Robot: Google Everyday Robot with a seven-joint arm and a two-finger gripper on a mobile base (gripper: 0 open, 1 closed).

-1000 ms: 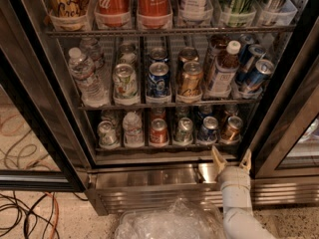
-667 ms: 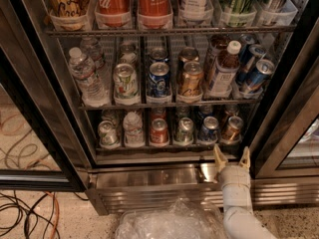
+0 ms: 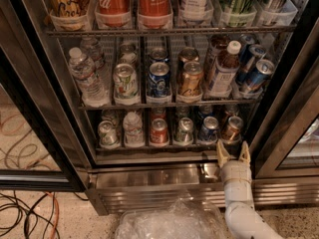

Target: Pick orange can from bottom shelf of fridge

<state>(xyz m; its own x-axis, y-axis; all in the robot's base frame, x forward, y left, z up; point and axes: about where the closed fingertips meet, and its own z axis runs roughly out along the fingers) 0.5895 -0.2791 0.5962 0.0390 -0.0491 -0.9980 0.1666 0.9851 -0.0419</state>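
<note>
Over the last second the gripper (image 3: 233,154) had crept up and slightly right, from in front of the steel base toward the front lip of the bottom shelf (image 3: 142,147). Its jaws stood spread and held nothing, tips just below the orange can (image 3: 232,128). That can sat upright at the row's right end in the fridge (image 3: 149,177), beside a blue can (image 3: 208,129). The approach looked lined up; a further reach inward seemed needed before closing.

White tubular arm (image 3: 238,195) ends in tan two-fingered tool (image 3: 233,151) at lower right.
</note>
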